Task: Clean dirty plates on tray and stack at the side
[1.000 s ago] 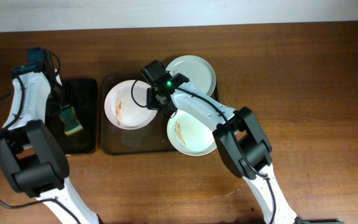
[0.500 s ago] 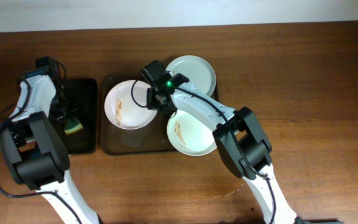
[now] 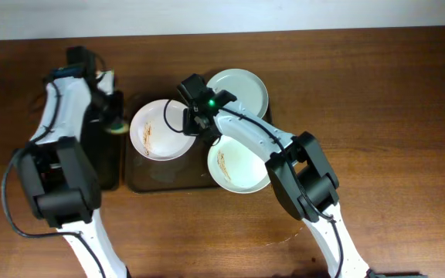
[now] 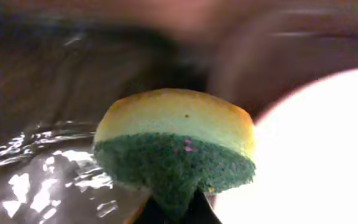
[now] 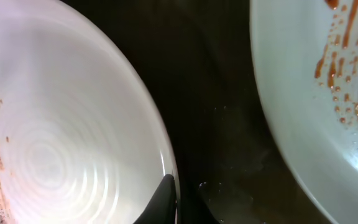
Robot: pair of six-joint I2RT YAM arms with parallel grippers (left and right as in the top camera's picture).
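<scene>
Sponge (image 4: pixel 176 146) sits pinched in the left gripper (image 4: pixel 174 210), beside a smeared plate (image 3: pixel 157 131). Right gripper (image 3: pixel 192 123) clamps that plate's rim.

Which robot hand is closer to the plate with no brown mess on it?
Right. The right hand sits just beside the clean plate, toward its left. The left hand, holding a sponge, is farther off, beyond the smeared white plate.

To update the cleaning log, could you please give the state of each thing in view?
left plate: smeared, rim gripped
near-right plate: smeared
far-right plate: no smear visible
sponge: in left gripper
left gripper: shut on sponge
right gripper: shut on left plate
tray: holds left plate
</scene>
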